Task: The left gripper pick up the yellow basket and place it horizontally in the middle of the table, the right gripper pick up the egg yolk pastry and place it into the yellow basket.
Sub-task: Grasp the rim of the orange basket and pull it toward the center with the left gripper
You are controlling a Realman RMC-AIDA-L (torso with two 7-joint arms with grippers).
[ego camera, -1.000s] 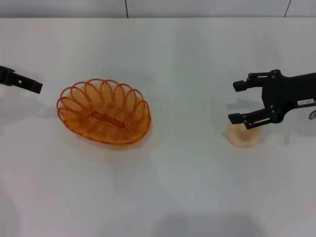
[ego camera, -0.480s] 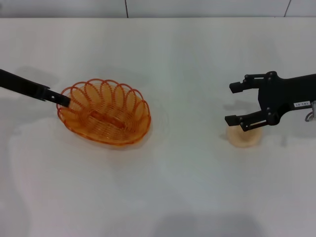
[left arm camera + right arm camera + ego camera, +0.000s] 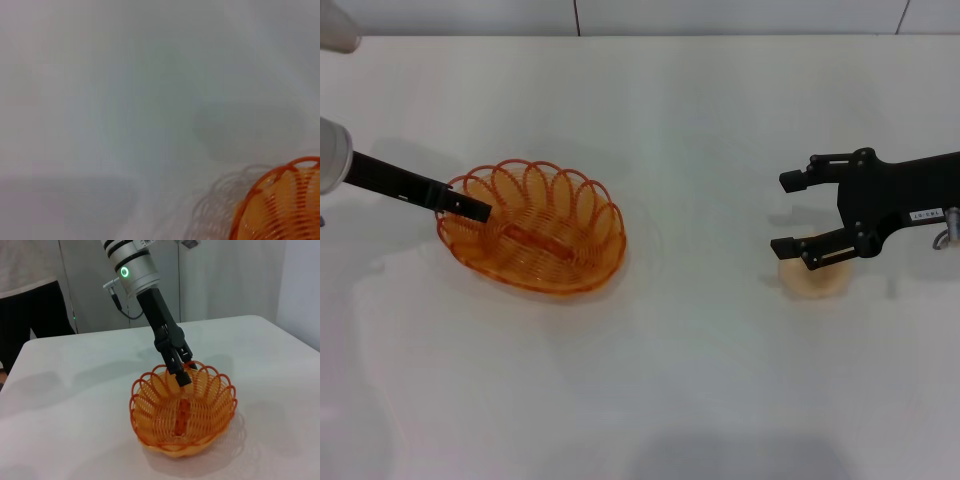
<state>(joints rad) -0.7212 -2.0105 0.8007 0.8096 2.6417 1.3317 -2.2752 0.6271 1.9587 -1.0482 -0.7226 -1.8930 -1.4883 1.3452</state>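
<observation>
Neither step looks done: the left end effector, grip not discernible, reaches over the rim of the yellow basket left of the bench centre, while the right end effector hovers open above the ungrasped egg yolk pastry.

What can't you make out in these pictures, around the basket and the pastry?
- Left gripper: whether it grips the yellow basket rim; its fingers overlap in the head view.
- Egg yolk pastry: its far part, behind the open right gripper, head view.
- Basket, left wrist view: cut off by the frame edge.
</observation>
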